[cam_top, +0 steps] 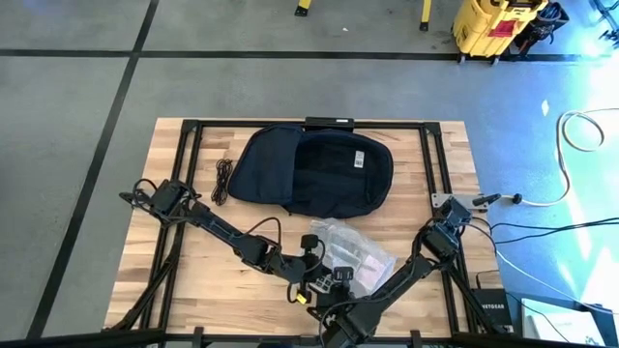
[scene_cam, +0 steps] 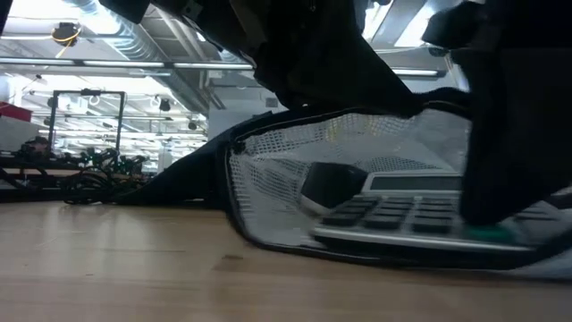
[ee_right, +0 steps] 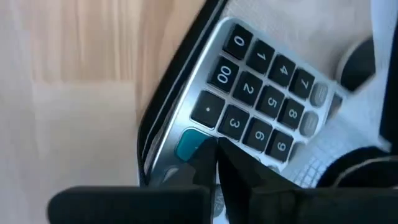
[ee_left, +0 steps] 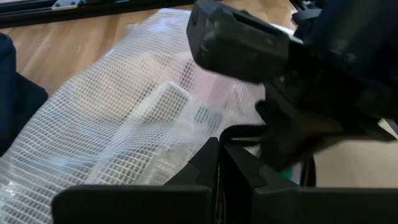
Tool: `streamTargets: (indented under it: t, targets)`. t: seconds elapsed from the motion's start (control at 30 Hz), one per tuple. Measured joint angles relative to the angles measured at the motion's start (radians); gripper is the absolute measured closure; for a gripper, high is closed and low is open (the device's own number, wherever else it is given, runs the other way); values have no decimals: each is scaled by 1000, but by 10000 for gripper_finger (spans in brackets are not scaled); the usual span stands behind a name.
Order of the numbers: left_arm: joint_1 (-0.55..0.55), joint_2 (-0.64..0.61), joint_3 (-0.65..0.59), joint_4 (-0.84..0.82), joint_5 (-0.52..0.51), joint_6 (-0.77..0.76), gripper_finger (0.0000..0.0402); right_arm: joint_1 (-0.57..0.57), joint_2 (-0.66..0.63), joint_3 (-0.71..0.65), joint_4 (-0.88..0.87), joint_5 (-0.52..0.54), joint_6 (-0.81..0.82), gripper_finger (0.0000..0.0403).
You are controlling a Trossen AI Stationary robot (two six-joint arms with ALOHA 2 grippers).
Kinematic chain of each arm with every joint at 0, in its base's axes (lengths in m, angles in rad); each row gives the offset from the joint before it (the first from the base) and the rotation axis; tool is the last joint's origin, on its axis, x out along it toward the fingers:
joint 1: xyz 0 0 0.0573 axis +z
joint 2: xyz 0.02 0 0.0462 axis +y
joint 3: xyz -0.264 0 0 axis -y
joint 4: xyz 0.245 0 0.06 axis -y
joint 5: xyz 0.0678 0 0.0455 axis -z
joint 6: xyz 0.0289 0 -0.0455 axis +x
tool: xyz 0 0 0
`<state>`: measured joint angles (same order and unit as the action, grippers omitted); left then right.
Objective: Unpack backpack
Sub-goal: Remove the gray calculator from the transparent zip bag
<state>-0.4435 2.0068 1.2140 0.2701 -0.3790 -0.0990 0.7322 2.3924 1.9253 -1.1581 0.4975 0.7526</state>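
Note:
The dark backpack [cam_top: 314,169] lies open at the table's far middle, and no gripper touches it. Closer to the front lies a clear mesh pouch [cam_top: 356,256] with a black rim, and a silver calculator [ee_right: 261,106] shows in its open mouth. My left gripper [ee_left: 219,163] is shut at the pouch's rim, at the pouch's near end. My right gripper [ee_right: 217,163] is shut and points steeply down at the calculator's corner, beside a teal key [ee_right: 188,144]. The two grippers [cam_top: 324,283] stand close together at the table's front middle. My left gripper pinches the pouch's black rim [ee_left: 239,130] between its two fingers, slanting down from the table's left. That rim arches up off the table [scene_cam: 295,116], so the mouth stands open, while the pouch's underside lies on the wood. My right gripper's shut fingertips [ee_right: 239,177] meet the calculator's bottom corner from above. The fingers hide the spot, so I cannot tell whether anything is between them.
A coiled black cord [cam_top: 224,179] lies left of the backpack. A black metal frame [cam_top: 193,135] runs around the tabletop. Bare wood [cam_top: 193,280] shows at the front left. In the left wrist view the right arm [ee_left: 323,68] stands right in front of my left gripper.

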Motion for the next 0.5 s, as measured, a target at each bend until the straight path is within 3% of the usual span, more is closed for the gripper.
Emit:
streamTargets:
  t: [0.5]
  targets:
    - [-3,-2,0,3,6,-7,402,3,3,-10,268,70,-129,403]
